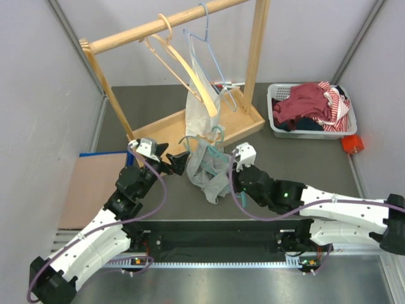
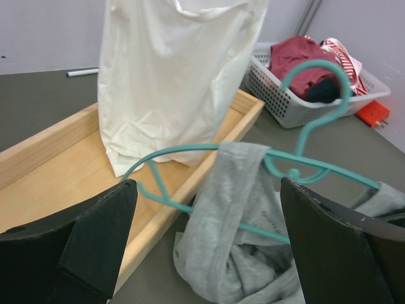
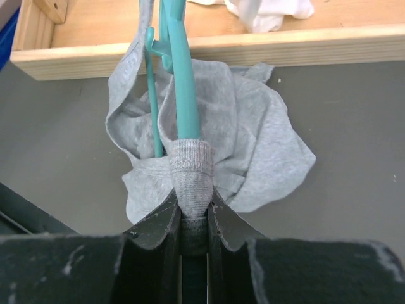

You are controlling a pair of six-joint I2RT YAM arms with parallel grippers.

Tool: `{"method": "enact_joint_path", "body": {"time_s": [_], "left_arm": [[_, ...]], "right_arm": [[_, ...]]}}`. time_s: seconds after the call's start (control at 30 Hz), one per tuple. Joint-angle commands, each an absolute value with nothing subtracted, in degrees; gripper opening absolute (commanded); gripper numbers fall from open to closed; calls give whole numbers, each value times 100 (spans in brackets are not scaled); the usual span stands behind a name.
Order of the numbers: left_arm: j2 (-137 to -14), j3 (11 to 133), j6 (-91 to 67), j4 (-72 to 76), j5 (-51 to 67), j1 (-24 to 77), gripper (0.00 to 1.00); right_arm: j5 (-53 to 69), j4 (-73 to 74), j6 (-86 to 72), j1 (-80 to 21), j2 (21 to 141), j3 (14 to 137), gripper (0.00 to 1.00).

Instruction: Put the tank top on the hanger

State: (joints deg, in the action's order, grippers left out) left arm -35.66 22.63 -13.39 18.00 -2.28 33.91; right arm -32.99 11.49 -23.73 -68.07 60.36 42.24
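Note:
The grey tank top (image 1: 209, 174) hangs bunched from the teal hanger (image 1: 214, 135), in front of the wooden rack base. One strap is draped over the hanger's left arm (image 2: 190, 149). My right gripper (image 1: 233, 166) is shut on the hanger's right arm end, which is covered by the other strap (image 3: 191, 171). The fabric (image 3: 253, 145) sags onto the table below it. My left gripper (image 1: 179, 161) is open. Its fingers (image 2: 95, 234) stand wide on either side of the draped strap (image 2: 234, 209) and touch neither the strap nor the hanger (image 2: 316, 69).
The wooden rack (image 1: 183, 120) holds a pale wooden hanger (image 1: 180, 63), a light blue wire hanger (image 1: 212, 57) and a white garment. A white basket (image 1: 276, 120) with red clothes stands at the right. An orange object (image 1: 352, 144) lies beside it. A brown board (image 1: 88, 183) lies at the left.

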Motion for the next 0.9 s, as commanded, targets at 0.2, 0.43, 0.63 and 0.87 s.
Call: {"method": "enact_joint_path", "body": {"time_s": [0.2,0.43,0.63,0.87], "left_arm": [[-3445,2188,-1547,1907,-1221,3393,99],[-3428,2180,-1617,1819,-1600,3393,99],[-3498,2188,-1635,1819,-1635,3393,99],[-3559,2188,-1643,1828,-1661,3393,99]], "right_arm": [[-3858,2644,-2874,-6785,5063,4429,0],[-4315,4032,-3173,-6785,4615,4930,0],[-4806,4912,-3427,-6776,4561,5387,0],[-5405,5019,-3271,-6733,4842,5861,0]]}}
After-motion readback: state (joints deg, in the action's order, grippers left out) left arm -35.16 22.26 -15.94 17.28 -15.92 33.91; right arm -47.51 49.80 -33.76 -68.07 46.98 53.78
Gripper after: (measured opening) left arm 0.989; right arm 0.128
